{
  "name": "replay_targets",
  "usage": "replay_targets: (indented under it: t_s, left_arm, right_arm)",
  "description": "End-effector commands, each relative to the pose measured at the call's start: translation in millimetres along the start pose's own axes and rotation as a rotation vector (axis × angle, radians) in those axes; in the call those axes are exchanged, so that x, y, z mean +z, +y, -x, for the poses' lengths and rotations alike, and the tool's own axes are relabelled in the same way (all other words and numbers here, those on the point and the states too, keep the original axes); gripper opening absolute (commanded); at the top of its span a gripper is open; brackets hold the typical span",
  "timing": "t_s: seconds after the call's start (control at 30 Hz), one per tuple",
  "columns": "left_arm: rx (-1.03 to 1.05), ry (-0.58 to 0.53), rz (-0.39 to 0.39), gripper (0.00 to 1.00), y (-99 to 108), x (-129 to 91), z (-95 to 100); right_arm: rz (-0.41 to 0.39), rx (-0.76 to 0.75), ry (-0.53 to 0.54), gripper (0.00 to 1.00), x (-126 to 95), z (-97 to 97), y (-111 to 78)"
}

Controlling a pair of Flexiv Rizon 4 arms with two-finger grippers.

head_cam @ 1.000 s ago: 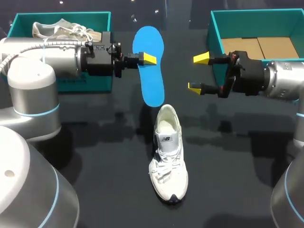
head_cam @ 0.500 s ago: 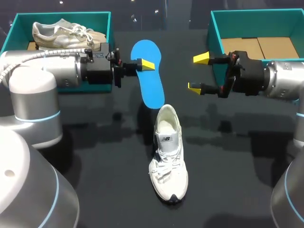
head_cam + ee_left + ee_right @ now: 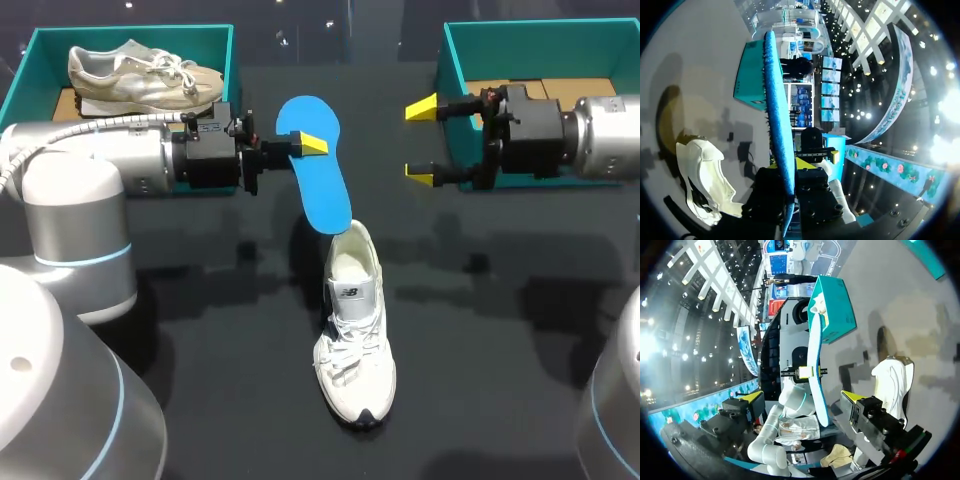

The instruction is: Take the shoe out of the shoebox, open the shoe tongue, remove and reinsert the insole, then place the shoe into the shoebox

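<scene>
Dark tabletop [image 3: 480, 380] holds the white shoe [image 3: 352, 330] at centre; the blue insole [image 3: 322, 190], likely light and bendy, slants at upper centre, tip at the shoe's mouth, pinched mid-edge by the left jaws, a sound hold, while the right jaws gape empty upper right.

light: bright overhead | shadows: soft, on dark table [image 3: 500, 400] | glare: wrist views
</scene>
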State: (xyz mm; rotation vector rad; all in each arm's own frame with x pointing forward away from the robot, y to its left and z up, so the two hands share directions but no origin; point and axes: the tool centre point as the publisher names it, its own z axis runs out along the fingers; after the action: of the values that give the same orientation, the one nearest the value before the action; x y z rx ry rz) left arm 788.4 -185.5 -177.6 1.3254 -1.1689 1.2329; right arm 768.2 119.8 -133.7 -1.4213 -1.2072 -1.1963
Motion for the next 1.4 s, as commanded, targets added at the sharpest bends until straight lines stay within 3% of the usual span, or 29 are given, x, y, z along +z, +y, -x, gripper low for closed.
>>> replay_targets:
  t_s: [0.03, 0.53, 0.73, 0.87, 1.17, 1.4]
  left_arm:
    - [0.0, 0.001, -0.001, 0.0, 0.1, 0.8, 0.5]
    - [0.0, 0.001, -0.001, 0.0, 0.1, 0.8, 0.5]
    - [0.0, 0.001, -0.001, 0.0, 0.1, 0.8, 0.5]
    - [0.0, 0.001, -0.001, 0.0, 0.1, 0.8, 0.5]
    - [0.0, 0.001, -0.001, 0.0, 0.1, 0.8, 0.5]
    - [0.0, 0.001, -0.001, 0.0, 0.1, 0.8, 0.5]
  right_arm:
    - [0.01, 0.023, -0.182, 1.0, -3.6, -20.8, -6.6]
    - [-0.058, 0.166, -0.584, 1.0, 13.1, -50.5, -1.4]
    - [-0.092, 0.242, -0.742, 1.0, 31.6, -53.7, -1.9]
    - [-0.08, 0.282, -0.826, 1.0, 40.7, -53.3, -5.5]
    - [-0.01, 0.33, -1.025, 1.0, 55.5, -72.9, -6.6]
    - [-0.004, 0.226, -1.1, 1.0, 67.4, -87.0, -9.0]
